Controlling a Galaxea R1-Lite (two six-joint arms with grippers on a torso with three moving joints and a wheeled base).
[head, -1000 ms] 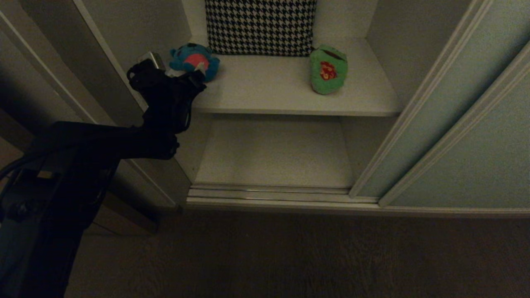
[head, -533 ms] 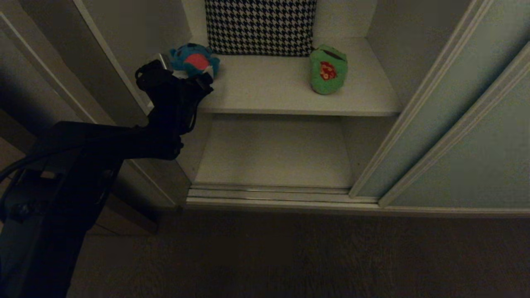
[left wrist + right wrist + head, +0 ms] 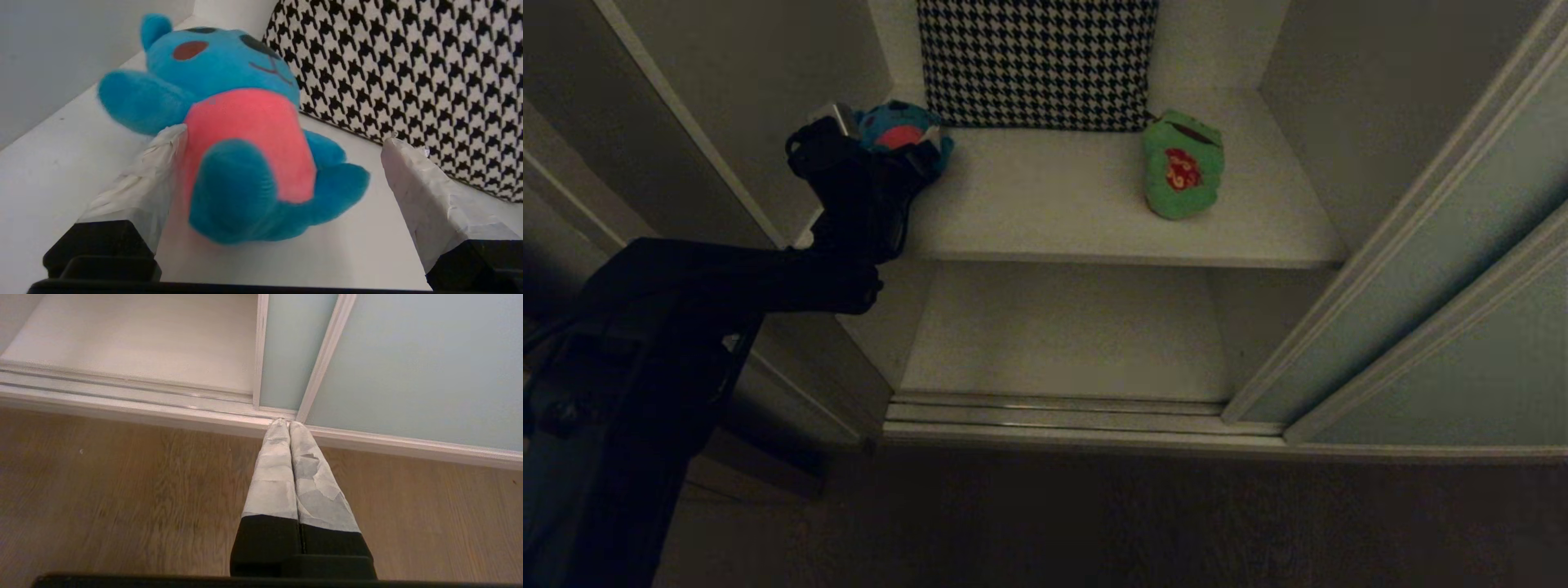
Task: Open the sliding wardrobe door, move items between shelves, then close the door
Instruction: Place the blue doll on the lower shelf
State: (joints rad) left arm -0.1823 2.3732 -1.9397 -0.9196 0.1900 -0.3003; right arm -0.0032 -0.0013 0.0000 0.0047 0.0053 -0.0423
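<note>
Teal-blue plush with a red belly, the small bear (image 3: 241,134) lies on its back at the left end of the upper shelf (image 3: 1045,204), close to the white side wall; it looks light and squashy, likely to give under pressure rather than slip, so the round belly is the sensible place to squeeze, not a floppy arm or leg. The left gripper (image 3: 282,139) straddles it with taped fingers (image 3: 421,183) spread wide, one pad touching the bear's side, the other well clear. The houndstooth cushion (image 3: 1037,61) leans against the back wall just behind the bear and could be nudged on closing. The green frog (image 3: 1183,166) sits farther right on the same shelf, apart. The lower shelf (image 3: 1062,327) lies below. The sliding wardrobe door (image 3: 1445,269) is pushed aside. The right gripper (image 3: 289,425) hangs well above the floor (image 3: 122,490), fingers pressed together, holding nothing.
</note>
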